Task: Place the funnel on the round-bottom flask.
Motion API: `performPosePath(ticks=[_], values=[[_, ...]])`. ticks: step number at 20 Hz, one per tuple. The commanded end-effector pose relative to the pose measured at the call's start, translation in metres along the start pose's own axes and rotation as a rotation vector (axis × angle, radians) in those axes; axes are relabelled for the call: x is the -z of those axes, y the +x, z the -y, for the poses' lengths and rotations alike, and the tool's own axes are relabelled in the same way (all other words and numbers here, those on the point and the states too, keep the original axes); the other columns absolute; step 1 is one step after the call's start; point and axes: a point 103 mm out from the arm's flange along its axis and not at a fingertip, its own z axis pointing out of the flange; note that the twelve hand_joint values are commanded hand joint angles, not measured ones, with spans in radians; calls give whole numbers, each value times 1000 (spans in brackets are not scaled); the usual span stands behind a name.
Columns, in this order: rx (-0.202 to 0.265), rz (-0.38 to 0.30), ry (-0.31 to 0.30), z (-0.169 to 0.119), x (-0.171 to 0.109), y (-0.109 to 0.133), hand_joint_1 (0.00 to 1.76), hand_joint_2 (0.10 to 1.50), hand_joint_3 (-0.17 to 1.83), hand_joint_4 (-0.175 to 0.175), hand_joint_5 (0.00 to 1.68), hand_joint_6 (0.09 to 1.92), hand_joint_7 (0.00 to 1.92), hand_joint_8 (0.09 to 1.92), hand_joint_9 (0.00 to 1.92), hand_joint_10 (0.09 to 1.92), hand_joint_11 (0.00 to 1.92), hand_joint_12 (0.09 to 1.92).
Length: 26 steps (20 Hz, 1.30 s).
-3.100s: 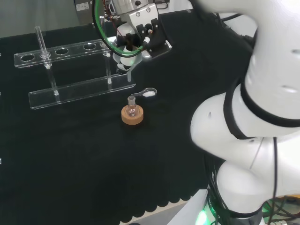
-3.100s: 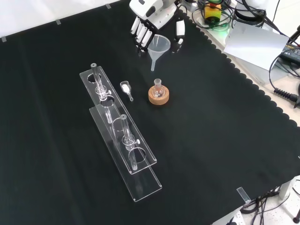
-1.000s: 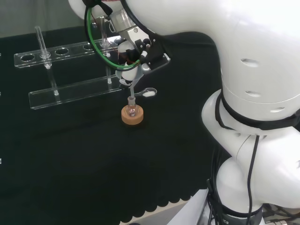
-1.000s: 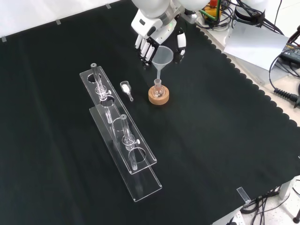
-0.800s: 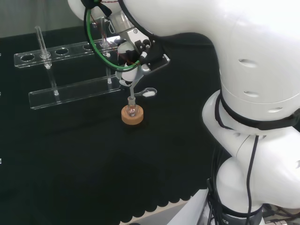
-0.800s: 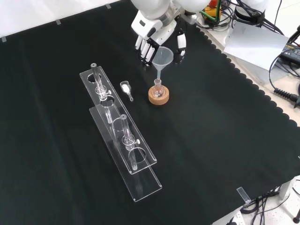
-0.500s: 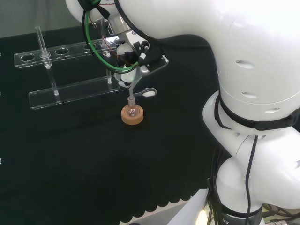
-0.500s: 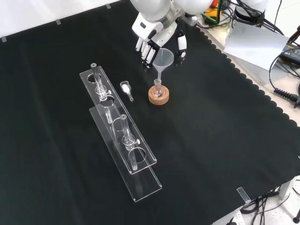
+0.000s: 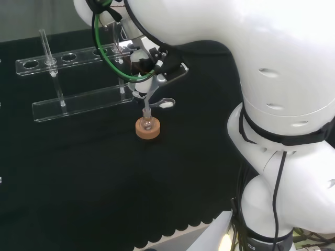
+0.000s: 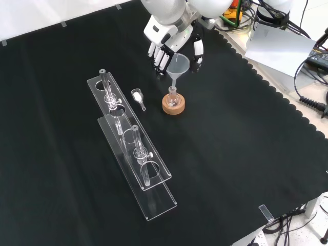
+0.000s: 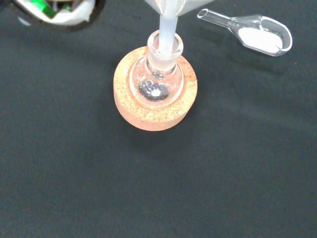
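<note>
The hand (image 10: 171, 37) grips the funnel (image 10: 178, 65) by its cone, fingers on one side and the thumb on the other. The funnel hangs just below the palm, upright, with its stem (image 11: 167, 29) at the mouth of the flask (image 11: 155, 74) (the wrist view shows the tip entering the neck). The flask sits in a cork ring (image 10: 173, 105) toward the far edge of the black cloth (image 10: 230, 154) in the front view. A small glass scoop (image 10: 138, 97) of white powder lies just beside it, next to the clear rack (image 10: 134, 148).
</note>
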Motion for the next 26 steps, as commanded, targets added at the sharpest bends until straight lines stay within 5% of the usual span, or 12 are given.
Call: performPosePath(ticks=[1, 26], values=[[4, -9, 2, -1, -2, 0, 825, 763, 623, -29, 627, 603, 481, 647, 828, 470, 539, 1274], [10, 5, 20, -18, -19, 7, 825, 764, 624, -30, 631, 606, 481, 650, 826, 473, 539, 1275]])
